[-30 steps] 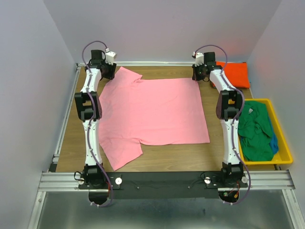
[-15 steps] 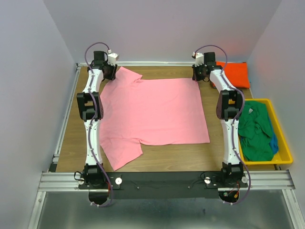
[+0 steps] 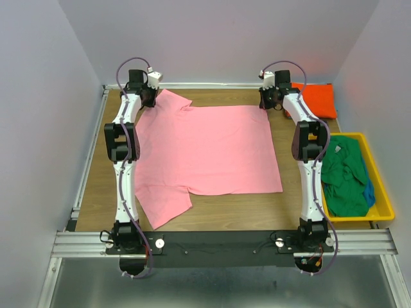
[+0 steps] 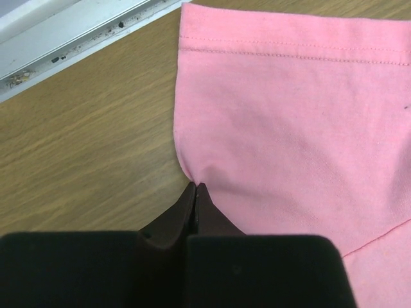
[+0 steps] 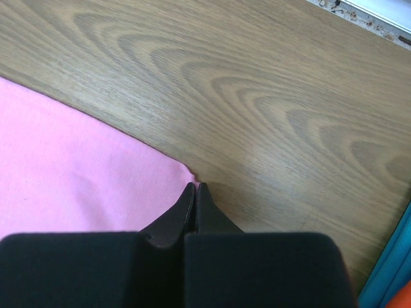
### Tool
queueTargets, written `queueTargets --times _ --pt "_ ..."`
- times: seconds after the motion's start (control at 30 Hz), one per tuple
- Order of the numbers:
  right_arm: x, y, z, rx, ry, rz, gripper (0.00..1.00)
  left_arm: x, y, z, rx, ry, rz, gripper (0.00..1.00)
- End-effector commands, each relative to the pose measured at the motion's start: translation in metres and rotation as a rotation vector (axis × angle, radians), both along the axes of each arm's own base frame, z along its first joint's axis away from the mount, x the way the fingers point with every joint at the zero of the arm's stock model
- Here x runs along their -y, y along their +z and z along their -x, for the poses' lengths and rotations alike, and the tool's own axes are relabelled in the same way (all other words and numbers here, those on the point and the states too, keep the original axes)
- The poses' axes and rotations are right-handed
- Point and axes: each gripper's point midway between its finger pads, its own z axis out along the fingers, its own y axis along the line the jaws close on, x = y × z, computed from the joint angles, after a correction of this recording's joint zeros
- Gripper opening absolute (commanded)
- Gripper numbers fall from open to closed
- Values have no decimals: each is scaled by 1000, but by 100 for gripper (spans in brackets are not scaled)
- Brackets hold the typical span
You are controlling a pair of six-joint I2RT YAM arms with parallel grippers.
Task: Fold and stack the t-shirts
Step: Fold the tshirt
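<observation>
- Top external view: four shirts. One pink shirt (image 3: 205, 147) lies spread on the desk (image 3: 225, 206), and one orange shirt (image 3: 320, 99) sits far right, partly behind the right arm (image 3: 307, 138).
- One green shirt (image 3: 343, 176) in the bin (image 3: 356, 219) hides most of one blue shirt (image 3: 369, 192).
- Left jaws are pressed together, pinching the pink shirt's edge; right jaws pinch its corner.

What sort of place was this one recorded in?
Probably a lab test cell, not a home: plain walls box in a wooden table, an aluminium rail runs along its near edge, and a yellow bin holds a green t-shirt.
</observation>
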Motion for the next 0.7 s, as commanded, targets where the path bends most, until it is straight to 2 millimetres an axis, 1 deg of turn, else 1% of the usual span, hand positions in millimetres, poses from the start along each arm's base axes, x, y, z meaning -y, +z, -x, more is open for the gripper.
queueTargets --times 0.0,0.03,0.1,0.13,0.2,0.23,0.3,0.5,0.53,0.57,0.63,0.67 --pt "0 18 8 -8 10 2 1 -3 42 -6 97 -3 5 0" --pt "0 21 8 -4 12 -3 0 -7 53 -6 127 -6 6 0" --pt "1 30 6 12 10 -13 1 -7 64 -6 154 -13 21 0" --pt "2 34 4 20 9 -13 0 -8 77 -8 190 -17 23 0" --pt "3 40 4 30 8 -20 0 -9 80 -5 194 -28 35 0" --pt "3 40 4 29 8 -22 0 -9 85 -5 204 -32 37 0" --pt "4 48 4 42 13 -29 1 -9 90 -3 211 -43 43 0" --pt "3 61 5 58 22 -42 0 -6 94 4 222 -81 38 0" --pt "4 65 5 64 22 -43 1 -7 99 5 231 -81 35 0" --pt "3 68 5 69 27 -44 1 -8 98 6 228 -81 33 0" --pt "3 70 6 72 31 -46 1 -9 104 7 239 -88 22 0" --pt "4 74 6 76 29 -46 1 -9 101 9 233 -88 21 0"
